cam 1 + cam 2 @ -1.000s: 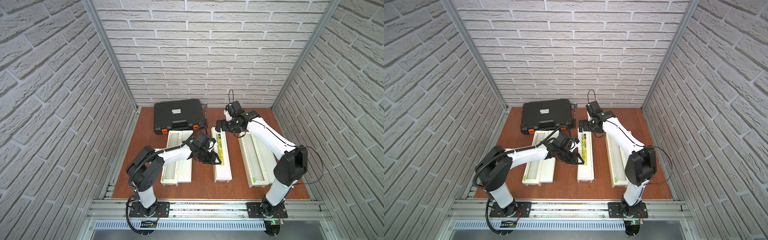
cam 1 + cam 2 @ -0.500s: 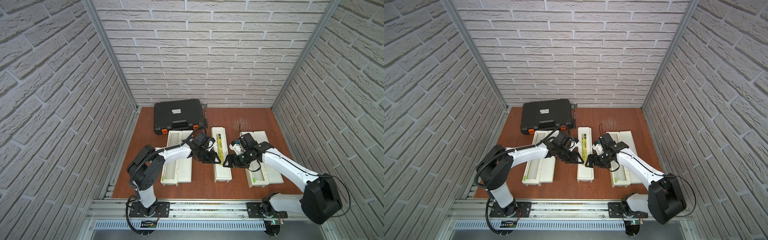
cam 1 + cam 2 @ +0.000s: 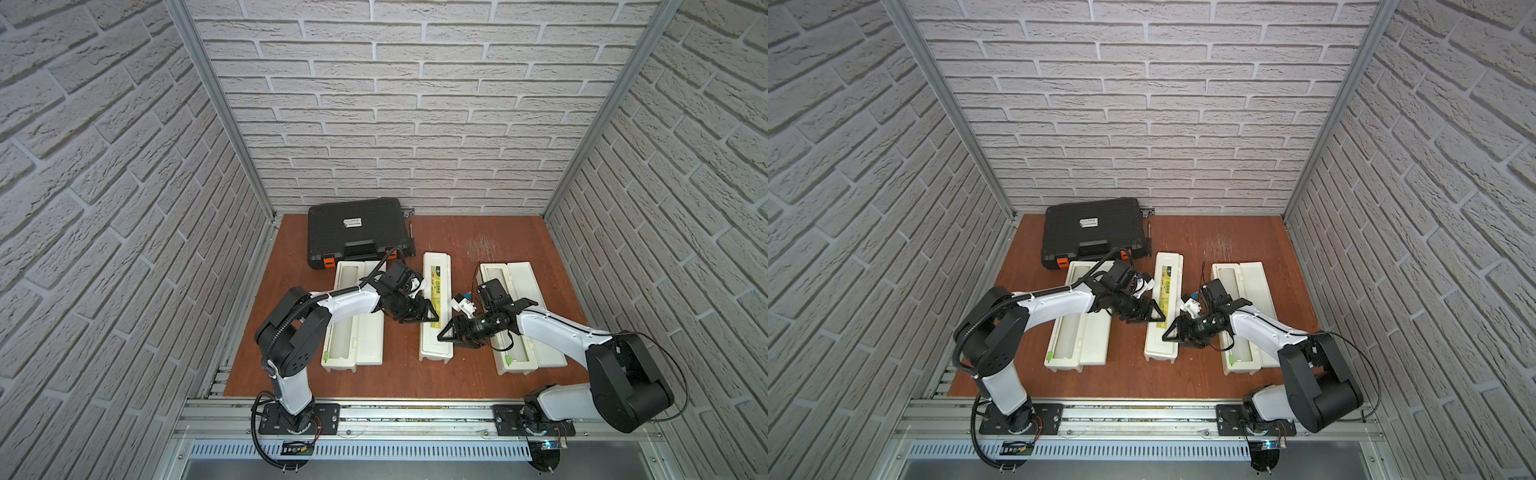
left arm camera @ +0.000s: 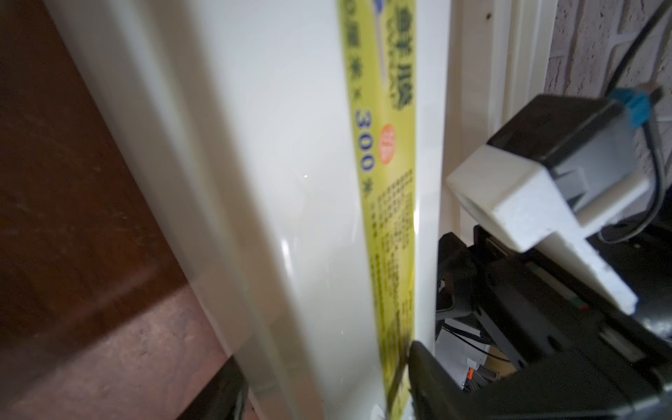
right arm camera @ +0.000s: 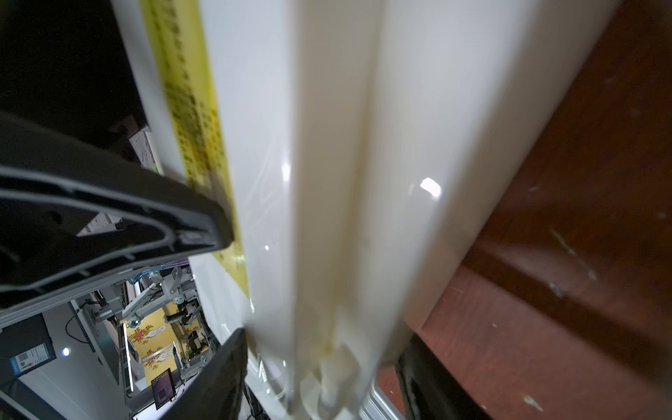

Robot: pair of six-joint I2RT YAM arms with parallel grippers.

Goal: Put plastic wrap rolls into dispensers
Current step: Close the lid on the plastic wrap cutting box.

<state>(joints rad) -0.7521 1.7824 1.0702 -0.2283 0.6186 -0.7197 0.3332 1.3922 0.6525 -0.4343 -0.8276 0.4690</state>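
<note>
Middle dispenser is closed, cream, with a yellow-green label on the lid. It lies on the table between the open left dispenser, white roll in its trough, and the open right dispenser. Both arms reach in low. Right gripper is closing on its long sides. Left gripper straddles it just beside; gripping or loose, cannot tell.

Bare board open along front edge, black case blocks back left, three dispensers crowd the middle
</note>
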